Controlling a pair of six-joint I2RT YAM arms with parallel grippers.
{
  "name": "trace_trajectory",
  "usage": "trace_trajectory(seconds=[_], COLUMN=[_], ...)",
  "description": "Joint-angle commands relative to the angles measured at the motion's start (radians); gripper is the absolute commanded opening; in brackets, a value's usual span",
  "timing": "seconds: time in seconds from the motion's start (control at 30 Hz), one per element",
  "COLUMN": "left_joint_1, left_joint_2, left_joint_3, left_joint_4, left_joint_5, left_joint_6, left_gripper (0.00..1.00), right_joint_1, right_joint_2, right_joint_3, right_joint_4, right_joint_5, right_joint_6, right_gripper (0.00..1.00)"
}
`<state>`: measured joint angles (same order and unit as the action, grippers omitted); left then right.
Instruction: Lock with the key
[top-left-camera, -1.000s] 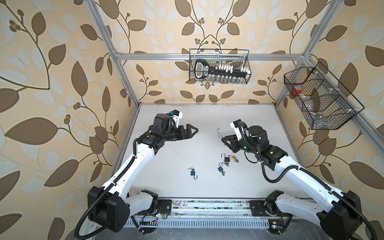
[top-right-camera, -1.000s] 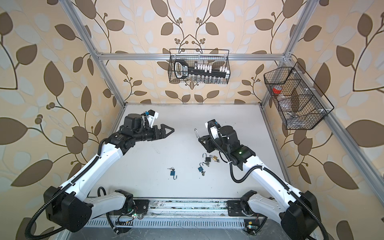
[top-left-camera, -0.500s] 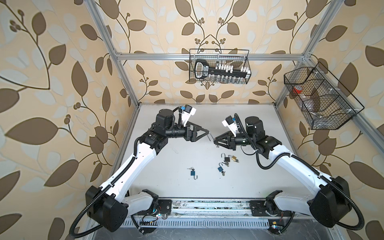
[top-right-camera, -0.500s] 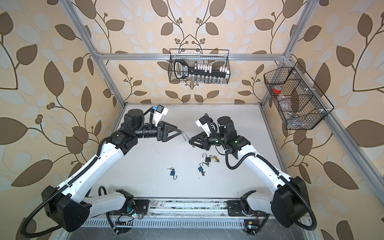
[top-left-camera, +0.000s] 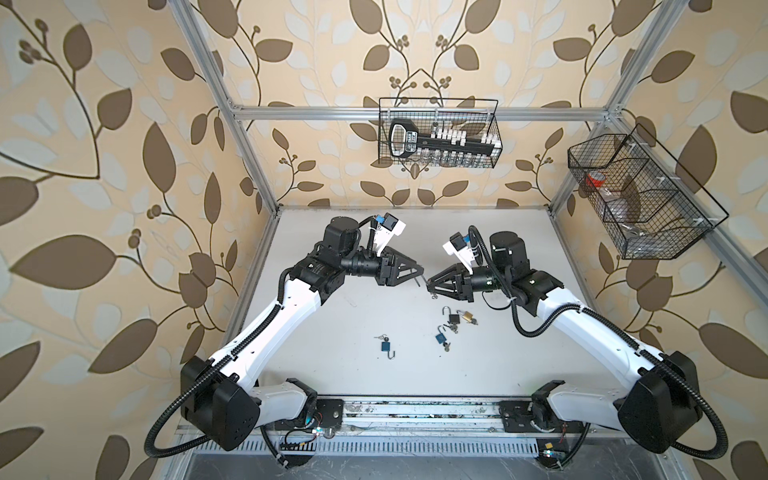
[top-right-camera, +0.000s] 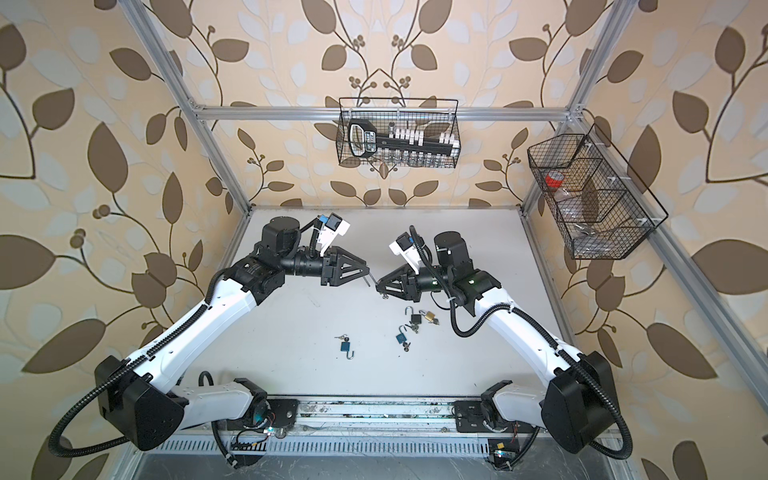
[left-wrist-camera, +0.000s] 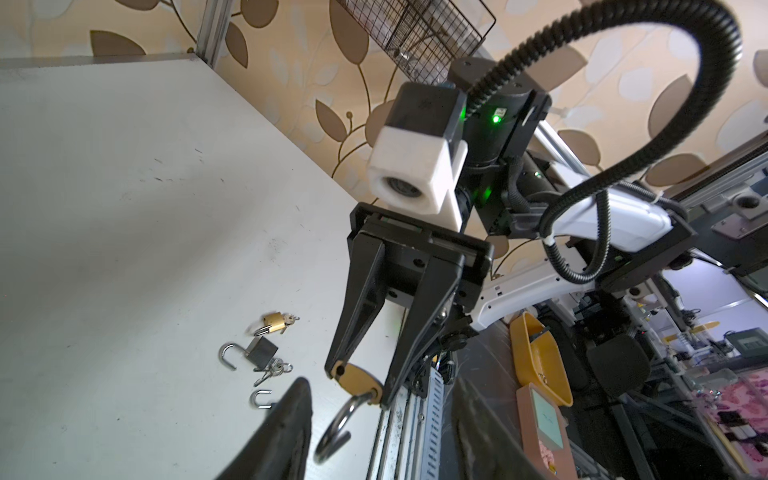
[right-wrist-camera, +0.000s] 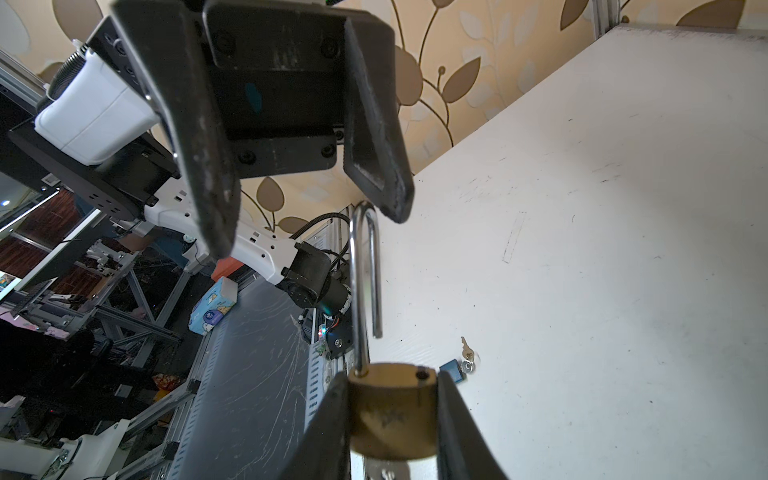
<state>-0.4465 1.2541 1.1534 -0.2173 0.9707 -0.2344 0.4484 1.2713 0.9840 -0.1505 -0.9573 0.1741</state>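
Above the middle of the surface (top-left-camera: 419, 232), the right hand (top-left-camera: 429, 283) squeezed the brass padlock (right-wrist-camera: 392, 411) by its body. Its shackle (right-wrist-camera: 363, 270) stood open and poked toward 9 o'clock, in between the fingers of the left hand (top-left-camera: 421, 272). Those fingers were apart and were not pinching it. So the lock was lifted but not shut, I think. Pushing the shackle in and turning a key were left. Whether a key sat in it, I could not tell. Four other padlocks (top-left-camera: 454, 319) lay at 5 to 7 o'clock.
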Motion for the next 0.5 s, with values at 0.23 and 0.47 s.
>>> trace_trajectory(seconds=[0.23, 0.47], left_joint_1=[-0.013, -0.018], left_joint_2=[0.007, 0.019], left_joint_3=[0.052, 0.054], left_joint_4=[-0.009, -0.016], left_joint_5=[0.040, 0.045], left_joint_6=[0.025, 0.027], left_gripper=[0.41, 0.36], right_joint_1=[-0.005, -0.007], right_joint_2=[-0.024, -0.038], right_joint_3=[0.041, 0.033], right_joint_4=[-0.003, 0.016], right_joint_5=[-0.029, -0.031], right_joint_6=[-0.009, 0.006], right_gripper=[0.00, 0.00])
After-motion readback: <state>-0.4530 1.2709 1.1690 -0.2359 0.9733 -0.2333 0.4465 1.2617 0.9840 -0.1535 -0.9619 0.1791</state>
